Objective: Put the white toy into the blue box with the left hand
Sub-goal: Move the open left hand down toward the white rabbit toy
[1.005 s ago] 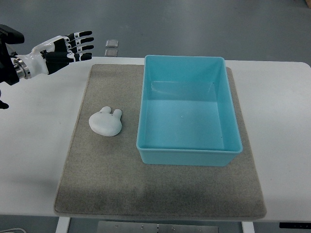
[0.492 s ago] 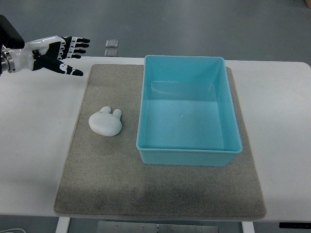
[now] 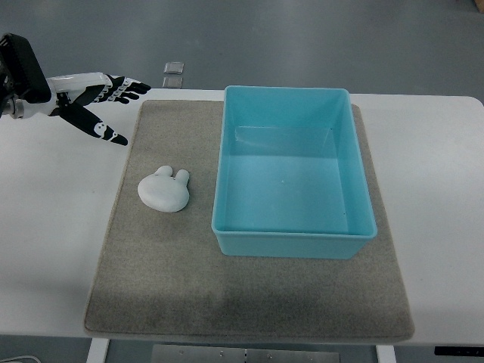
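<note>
Well: left hand (image 3: 97,106) fingers spread, empty; rounded white toy (image 3: 164,190) on felt mat (image 3: 166,280); glossy blue box (image 3: 291,240)

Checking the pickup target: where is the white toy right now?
In the top view, the white toy lies on the grey mat, just left of the blue box, below the open left robot hand.

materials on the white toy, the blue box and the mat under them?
White toy: likely soft rubber or foam, matte, with rounded edges and no glare. Blue box: looks like moulded plastic, smooth and slightly glossy, with faint reflections on its floor. Mat: seems felt or low-pile fabric, grey with a mottled, fibrous surface.
</note>
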Tool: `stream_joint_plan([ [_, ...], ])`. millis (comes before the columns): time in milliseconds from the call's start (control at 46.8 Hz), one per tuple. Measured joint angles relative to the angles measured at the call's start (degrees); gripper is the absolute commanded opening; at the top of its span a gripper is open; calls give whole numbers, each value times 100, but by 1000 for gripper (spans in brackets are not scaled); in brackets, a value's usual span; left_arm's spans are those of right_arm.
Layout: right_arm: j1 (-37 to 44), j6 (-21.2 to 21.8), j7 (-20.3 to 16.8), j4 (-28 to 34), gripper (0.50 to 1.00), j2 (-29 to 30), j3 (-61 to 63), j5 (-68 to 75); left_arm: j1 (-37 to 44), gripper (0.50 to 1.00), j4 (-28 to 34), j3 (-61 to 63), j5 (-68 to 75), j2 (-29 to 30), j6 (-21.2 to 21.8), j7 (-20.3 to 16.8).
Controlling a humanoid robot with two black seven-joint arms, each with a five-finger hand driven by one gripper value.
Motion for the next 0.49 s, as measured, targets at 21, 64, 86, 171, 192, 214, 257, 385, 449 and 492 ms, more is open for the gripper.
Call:
stream_joint_plan([
  [21,0,0,0,0,936,0,0,0,31,984,-66,4,51,23,46,-1],
  [64,0,0,0,0,936,0,0,0,89,984,-218,4,178,57,153,-3],
  [86,-1,0,0,0,936,0,0,0,117,984,-287,4,248,68,208,-4],
  [171,0,0,0,0,936,0,0,0,274,984,-530,-14,554,118,427,-32],
  [192,-1,0,0,0,936,0,0,0,309,984,-576,-21,620,129,477,-50],
  [214,0,0,0,0,936,0,0,0,349,986,-625,-31,690,136,531,-68],
  [257,0,0,0,0,936,0,0,0,408,986,-695,-45,803,141,592,-95],
  [385,0,0,0,0,936,0,0,0,562,988,-929,-51,1000,185,633,-109],
  [449,0,0,0,0,936,0,0,0,624,988,-1043,-41,1056,220,637,-109],
  [492,0,0,0,0,936,0,0,0,680,988,-1139,-28,1115,235,647,-110],
])
